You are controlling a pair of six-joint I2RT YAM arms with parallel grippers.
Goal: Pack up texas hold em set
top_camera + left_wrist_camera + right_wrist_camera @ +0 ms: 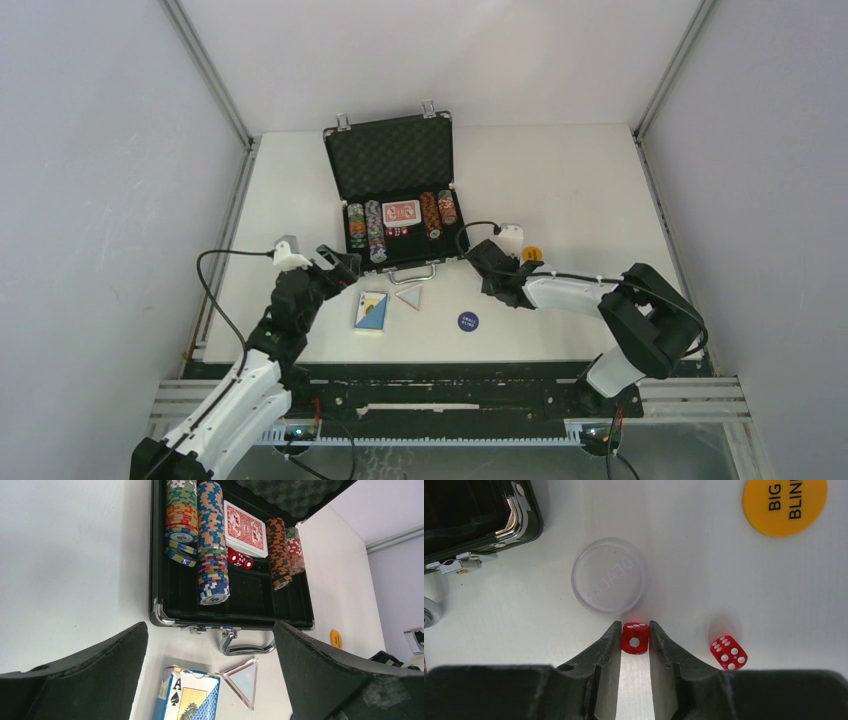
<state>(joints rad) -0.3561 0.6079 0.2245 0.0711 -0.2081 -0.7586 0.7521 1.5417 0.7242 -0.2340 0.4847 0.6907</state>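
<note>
Right end effector (634,630) is pinched almost closed on a red die (635,639), its fingertips low over the white counter (704,570). A clear dealer disc (609,575) lies just beyond the tips, a second die (728,652) to one side, and an orange Big Blind disc (785,502) farther off. The right arm folds at the elbow, with its forearm reaching left toward the front right corner of the open briefcase (338,165).

The left arm stretches up from its base. The left end effector (210,626) is spread wide and holds nothing, near the case's front left corner. Inside the case lie rows of striped chips (212,545), a red deck (244,527) and three dice (240,560). A blue deck (187,697) and a clear triangle (243,680) lie on the counter before the handle (247,647).
</note>
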